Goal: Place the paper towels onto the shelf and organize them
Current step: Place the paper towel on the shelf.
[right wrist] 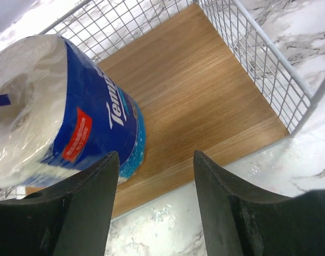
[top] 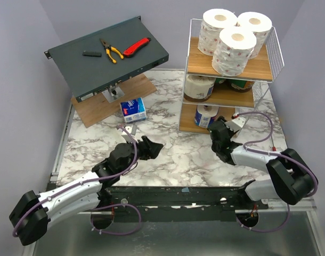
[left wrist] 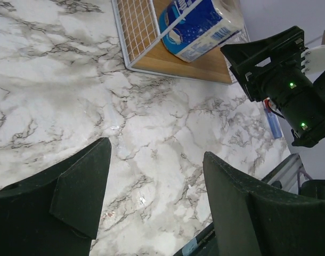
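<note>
The shelf (top: 190, 64) stands at the back right. Three white pink-printed paper towels (top: 234, 45) sit on its top board. A cream roll (top: 198, 87) and green-wrapped rolls (top: 240, 84) occupy the middle tier. A blue-and-white pack (top: 206, 114) (right wrist: 88, 122) (left wrist: 197, 26) lies on the bottom board (right wrist: 205, 96). Another blue-and-white pack (top: 133, 109) rests on the table, ahead of my left gripper. My right gripper (top: 218, 126) (right wrist: 156, 181) is open just in front of the bottom tier, with the pack beside its left finger (right wrist: 93, 197) and nothing between the jaws. My left gripper (top: 156, 147) (left wrist: 157, 181) hangs open and empty over the marble.
A slanted dark grey box (top: 106, 56) carrying pliers (top: 111, 50) and a red knife (top: 137, 47) stands at the back left over a flat wooden board (top: 96, 109). The right arm's gripper body (left wrist: 279, 74) shows in the left wrist view. The shelf's wire side (right wrist: 258, 58) borders the bottom tier.
</note>
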Controlling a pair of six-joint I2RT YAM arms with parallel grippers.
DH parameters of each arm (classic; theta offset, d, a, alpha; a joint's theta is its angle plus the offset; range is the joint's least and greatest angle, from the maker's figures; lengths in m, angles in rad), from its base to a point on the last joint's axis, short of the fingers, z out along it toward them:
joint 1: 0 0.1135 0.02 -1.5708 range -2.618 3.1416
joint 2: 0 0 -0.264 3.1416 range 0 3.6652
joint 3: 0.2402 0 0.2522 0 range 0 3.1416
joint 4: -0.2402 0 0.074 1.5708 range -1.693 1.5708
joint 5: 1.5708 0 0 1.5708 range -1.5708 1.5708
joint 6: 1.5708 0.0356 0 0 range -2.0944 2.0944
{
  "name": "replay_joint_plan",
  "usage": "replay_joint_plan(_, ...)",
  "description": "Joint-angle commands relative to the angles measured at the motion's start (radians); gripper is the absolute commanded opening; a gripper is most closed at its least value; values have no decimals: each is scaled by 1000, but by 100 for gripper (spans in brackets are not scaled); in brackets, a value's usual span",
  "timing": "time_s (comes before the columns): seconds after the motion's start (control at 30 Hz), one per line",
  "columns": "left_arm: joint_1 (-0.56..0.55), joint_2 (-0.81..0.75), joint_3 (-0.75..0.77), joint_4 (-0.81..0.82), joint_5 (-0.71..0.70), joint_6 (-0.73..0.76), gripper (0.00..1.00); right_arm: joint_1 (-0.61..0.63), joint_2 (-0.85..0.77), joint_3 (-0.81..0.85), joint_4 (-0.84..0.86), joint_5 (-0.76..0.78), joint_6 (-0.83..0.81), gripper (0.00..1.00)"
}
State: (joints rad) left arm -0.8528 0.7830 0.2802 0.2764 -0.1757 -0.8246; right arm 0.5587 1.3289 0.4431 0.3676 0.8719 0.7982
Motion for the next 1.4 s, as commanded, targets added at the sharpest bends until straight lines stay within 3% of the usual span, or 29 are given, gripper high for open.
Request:
replay_joint_plan(0.0, 0, -50, -10, -78, -91, -26, 72, -20, 77, 61, -11, 54, 44, 63)
replay_joint_plan(0.2, 0, -126, -30, -123, -120, -30, 72, -29, 177, 99, 96, 14, -11, 68)
replay_joint_plan(0.43, 0, -178, -60, -143, -133, -42, 72, -28, 262, 99, 297, -135, -129, 70)
replay_joint_plan(0.8, 0, -256, -54, -234, -249, -59, 72, -26, 344, 140, 382, -310, -170, 71)
replay_joint_plan(1.07, 20, -209, 60, -411, -429, -82, 79, -25, 151, 38, 288, -365, -116, 75)
replay_joint_plan(1.23, 77, -74, 205, -554, -445, -97, 82, -17, -33, -18, 97, -491, -91, 78)
replay_joint_plan(1.37, 149, -24, 254, -538, -408, -48, 84, -14, -178, -64, -24, -644, -109, 79)
